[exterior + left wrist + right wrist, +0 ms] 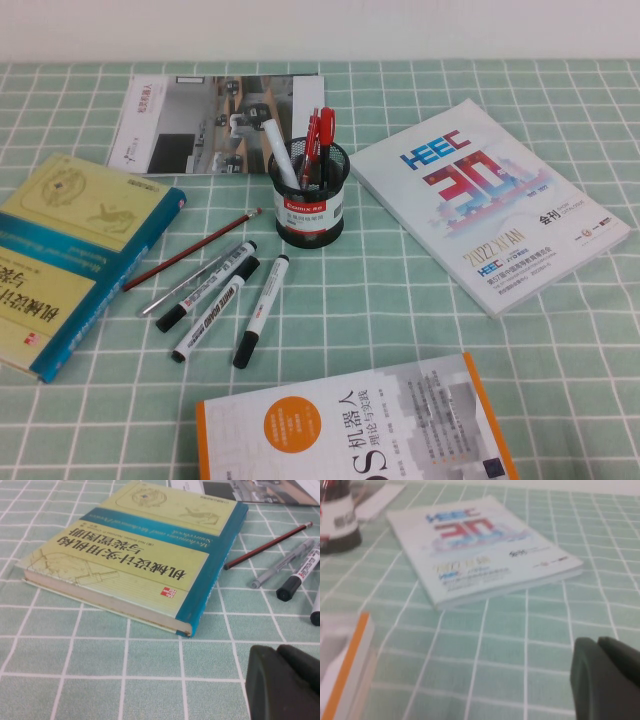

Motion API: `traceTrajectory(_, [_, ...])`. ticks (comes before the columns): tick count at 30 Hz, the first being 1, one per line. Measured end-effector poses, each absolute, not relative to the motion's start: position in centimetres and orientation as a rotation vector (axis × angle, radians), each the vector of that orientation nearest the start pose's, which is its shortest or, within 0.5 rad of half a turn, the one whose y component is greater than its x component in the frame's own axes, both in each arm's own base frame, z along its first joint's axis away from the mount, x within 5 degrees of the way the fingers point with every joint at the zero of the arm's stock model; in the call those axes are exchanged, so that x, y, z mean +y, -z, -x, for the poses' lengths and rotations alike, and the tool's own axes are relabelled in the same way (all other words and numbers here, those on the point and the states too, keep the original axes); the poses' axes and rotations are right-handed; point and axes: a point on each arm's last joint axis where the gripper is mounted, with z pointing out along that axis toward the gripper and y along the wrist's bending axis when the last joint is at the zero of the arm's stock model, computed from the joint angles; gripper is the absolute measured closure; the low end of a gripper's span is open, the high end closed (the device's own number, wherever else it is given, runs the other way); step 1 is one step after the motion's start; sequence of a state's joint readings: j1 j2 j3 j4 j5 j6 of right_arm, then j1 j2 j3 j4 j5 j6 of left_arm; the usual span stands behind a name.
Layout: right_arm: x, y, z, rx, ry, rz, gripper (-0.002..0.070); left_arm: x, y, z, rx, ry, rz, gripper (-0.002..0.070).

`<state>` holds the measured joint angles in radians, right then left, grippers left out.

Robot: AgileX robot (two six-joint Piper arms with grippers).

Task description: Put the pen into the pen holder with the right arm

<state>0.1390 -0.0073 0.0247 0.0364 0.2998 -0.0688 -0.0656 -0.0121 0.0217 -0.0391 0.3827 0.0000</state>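
The black wire-mesh pen holder (309, 200) stands in the middle of the table, its white label edged by a red band. The pen (326, 128) stands upright in it, chunky red cap up, next to a slimmer red pen (311, 140) and a white marker (279, 152). The holder also shows at the edge of the right wrist view (337, 525). Neither arm shows in the high view. My right gripper (598, 644) is shut and empty, low over the cloth near the HEEC book. My left gripper (278, 652) is shut and empty, near the green-blue book.
A HEEC booklet (487, 200) lies right of the holder, a green-blue book (70, 250) at left, a brochure (215, 122) behind, and an orange-edged book (360, 430) at the front. A red pencil (190, 250), a silver pen (185, 285) and three black-capped markers (215, 300) lie left of the holder.
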Motion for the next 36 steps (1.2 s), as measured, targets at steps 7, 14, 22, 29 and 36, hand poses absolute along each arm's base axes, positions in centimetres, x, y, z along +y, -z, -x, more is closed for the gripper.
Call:
traceTrajectory(7, [0.99,-17.37,-5.27,1.836,-0.091,0.188,0.0696,-0.47,-17.22,-5.20,1.876,0.084,-0.038,0.0681])
traceTrajectory(14, [1.02,-17.37,-5.26,1.837,-0.100,0.183,0.0696,-0.47,-17.22,-5.20,1.876,0.084,-0.038,0.0681])
traceTrajectory(22, [1.03,-17.36,-5.26,1.839,-0.102,0.182,0.0696,-0.47,-17.22,-5.20,1.876,0.084,-0.038,0.0681])
traceTrajectory(29, [1.03,-17.36,-5.26,1.839,-0.103,0.182,0.0696,-0.47,-17.22,-5.20,1.876,0.084,-0.038,0.0681])
traceTrajectory(36, [1.03,-17.36,-5.26,1.839,-0.102,0.183,0.0696,-0.47,-17.22,-5.20,1.876,0.084,-0.038,0.0681])
